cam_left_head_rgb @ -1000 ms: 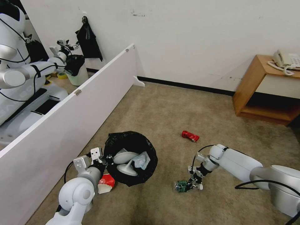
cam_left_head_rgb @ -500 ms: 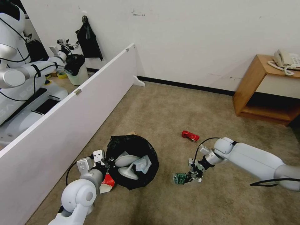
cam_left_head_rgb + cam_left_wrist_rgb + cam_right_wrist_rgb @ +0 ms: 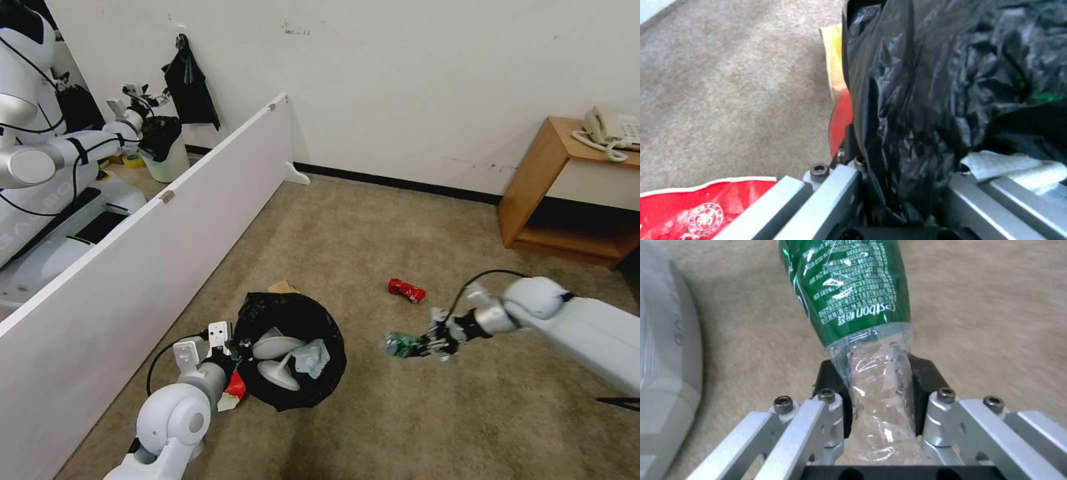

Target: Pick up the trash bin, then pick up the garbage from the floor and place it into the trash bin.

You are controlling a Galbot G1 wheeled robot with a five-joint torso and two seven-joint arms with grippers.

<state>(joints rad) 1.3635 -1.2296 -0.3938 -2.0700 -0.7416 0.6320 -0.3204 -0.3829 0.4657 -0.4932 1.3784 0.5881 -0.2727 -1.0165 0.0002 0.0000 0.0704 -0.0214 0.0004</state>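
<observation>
Because the green-labelled bottle [image 3: 853, 306] is thin clear plastic, already crumpled at its bare end, it is judged light, springy and a little slippery, best taken across the narrow clear part. It is held there by the right gripper [image 3: 880, 400], whose fingers are closed against its sides, and it is carried above the carpet, near the trash bin [image 3: 293, 350]. The bin's rim, with the soft black liner [image 3: 925, 100] over it, is pinched in the closed left gripper [image 3: 230, 348]. A red can [image 3: 406, 290] lies on the carpet beyond.
</observation>
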